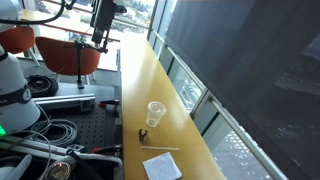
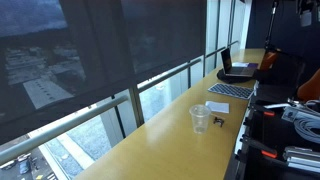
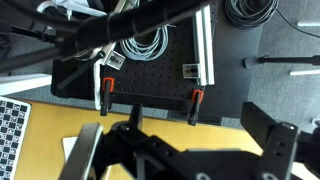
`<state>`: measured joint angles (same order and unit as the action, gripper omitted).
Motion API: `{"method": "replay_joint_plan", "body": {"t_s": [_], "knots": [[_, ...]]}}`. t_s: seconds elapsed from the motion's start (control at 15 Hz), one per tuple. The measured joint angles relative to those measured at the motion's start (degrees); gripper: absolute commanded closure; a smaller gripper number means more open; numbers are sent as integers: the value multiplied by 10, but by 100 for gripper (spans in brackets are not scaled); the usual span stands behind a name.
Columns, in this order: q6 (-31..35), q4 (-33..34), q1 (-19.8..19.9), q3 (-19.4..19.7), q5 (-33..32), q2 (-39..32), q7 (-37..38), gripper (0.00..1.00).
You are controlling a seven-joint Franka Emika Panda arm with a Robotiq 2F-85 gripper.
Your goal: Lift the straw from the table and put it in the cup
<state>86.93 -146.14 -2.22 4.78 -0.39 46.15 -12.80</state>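
The clear plastic cup (image 1: 155, 113) stands upright on the long wooden table (image 1: 140, 80); it also shows in an exterior view (image 2: 200, 118). The thin pale straw (image 1: 160, 148) lies flat on the table between the cup and the white napkin (image 1: 161, 166). My gripper (image 1: 102, 40) hangs high above the far part of the table, well away from cup and straw. In the wrist view the gripper (image 3: 180, 145) has its fingers wide apart and empty. Cup and straw are out of the wrist view.
A small dark lump (image 1: 142, 133) lies next to the cup. A laptop (image 2: 236, 72) and a checkered board (image 2: 230, 91) sit further along the table. A black breadboard with red clamps (image 3: 150, 75) and cables borders the table. Windows with blinds run along the other side.
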Motion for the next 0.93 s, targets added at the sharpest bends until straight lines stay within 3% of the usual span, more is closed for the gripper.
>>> {"method": "replay_joint_plan", "body": {"t_s": [0.13, 0.27, 0.6, 0.93], "knots": [[0, 0, 0, 0, 0, 0, 0, 0], [45, -8, 4, -1, -9, 1, 11, 0], [281, -66, 42, 0, -35, -22, 58, 0], [519, -94, 91, -4, -67, -131, 134, 0]]}}
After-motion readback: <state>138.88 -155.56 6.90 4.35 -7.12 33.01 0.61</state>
